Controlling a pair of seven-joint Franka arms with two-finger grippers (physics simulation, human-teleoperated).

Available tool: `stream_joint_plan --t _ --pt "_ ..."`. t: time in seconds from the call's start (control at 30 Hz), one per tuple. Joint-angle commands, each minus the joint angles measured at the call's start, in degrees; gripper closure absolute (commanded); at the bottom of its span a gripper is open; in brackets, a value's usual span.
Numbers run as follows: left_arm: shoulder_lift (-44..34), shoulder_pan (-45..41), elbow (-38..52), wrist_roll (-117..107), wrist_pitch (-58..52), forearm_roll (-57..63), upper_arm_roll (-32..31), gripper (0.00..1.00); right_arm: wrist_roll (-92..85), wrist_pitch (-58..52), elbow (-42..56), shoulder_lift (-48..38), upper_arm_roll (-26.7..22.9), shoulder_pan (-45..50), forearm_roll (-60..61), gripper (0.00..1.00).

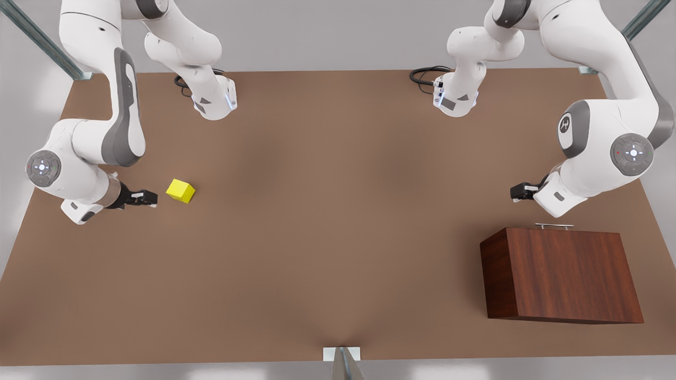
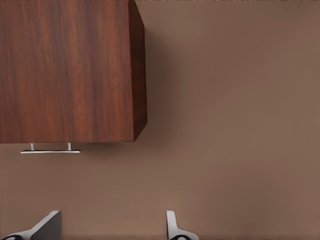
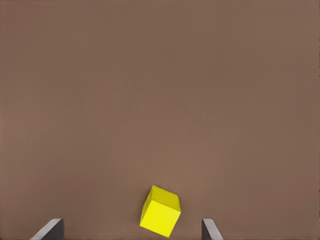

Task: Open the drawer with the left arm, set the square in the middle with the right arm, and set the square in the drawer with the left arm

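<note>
The wooden cabinet (image 1: 562, 274) sits on the brown counter (image 1: 327, 211) at the front view's right, and everything else can be placed from it. Its drawer (image 2: 67, 141) is pushed fully in; from the front view only the thin silver handle (image 1: 553, 226) peeks over the cabinet's far edge. The left wrist view tells more: the handle (image 2: 50, 150) stands off the closed drawer front on two short posts, with bare counter between it and the end effector.

The left end effector (image 1: 520, 191) hangs over the counter near the cabinet, just beyond the handle side and toward the cabinet's corner. In the left wrist view its fingers (image 2: 174, 226) stand wide apart with nothing between them, so it is released, and it is not touching the handle.

The yellow square (image 1: 180, 190) lies well apart from the cabinet, far across the counter at the front view's left, resting on the surface turned at an angle to the counter's edges. The right end effector (image 1: 148, 198) is just beside it, on the side away from the cabinet. The right wrist view shows what the front view hides: the square (image 3: 160, 211) sits ahead of the spread fingers (image 3: 211, 230), roughly between their lines, ungripped. This end effector is released too.
</note>
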Motion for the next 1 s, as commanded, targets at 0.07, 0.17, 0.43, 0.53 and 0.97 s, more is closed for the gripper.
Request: stream_joint_plan --t 0.07,0.17,0.43,0.53,0.97 --pt "-0.18 0.00 -0.09 -1.75 0.96 0.20 0.26 0.00 -0.32 0.09 -0.35 -0.17 -0.11 0.04 -0.13 0.00" --pt "-5.27 0.18 -9.31 -19.49 9.49 0.20 0.79 0.00 -0.50 4.39 -2.81 1.32 -0.90 -0.49 -0.12 0.00" --pt "-19.78 0.00 -42.62 -52.11 42.53 -0.15 10.02 0.00 8.64 19.69 -14.23 8.18 -4.50 -0.05 3.13 0.00" --pt "-18.38 0.09 -47.72 -58.88 51.68 -0.42 12.30 0.00 12.25 18.90 -19.33 8.00 -4.59 -2.16 4.35 0.00" --pt "-12.66 0.61 -52.03 -61.79 62.75 -14.48 15.82 0.00 14.36 19.95 -27.59 8.09 -6.35 -2.16 10.25 0.00"
